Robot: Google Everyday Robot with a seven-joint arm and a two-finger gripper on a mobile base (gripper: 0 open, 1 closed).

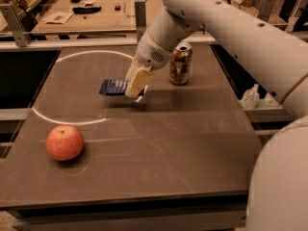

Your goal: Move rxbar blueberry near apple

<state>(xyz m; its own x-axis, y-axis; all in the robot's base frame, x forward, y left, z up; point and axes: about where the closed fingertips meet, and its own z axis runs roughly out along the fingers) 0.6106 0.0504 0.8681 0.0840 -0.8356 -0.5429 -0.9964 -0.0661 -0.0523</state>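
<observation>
Tabletop scene: gripper (pixel 136 84), left of the can (pixel 180 64), closed on the right end of the bar (pixel 113 87), which hangs just above the table (pixel 192 143); apple (pixel 65 142) lies well apart at front left

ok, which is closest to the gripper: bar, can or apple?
The rxbar blueberry: the gripper holds one end of it; the can and apple sit apart.

rest | can (pixel 180 64) upright, far side of dark tbl (pixel 183 143) | white curved line (pixel 62 121) on tbl's left | wood bench (pixel 106 13) behind | sm bottle (pixel 250 97) off right edge | my gripper (pixel 137 86) just left of can
</observation>
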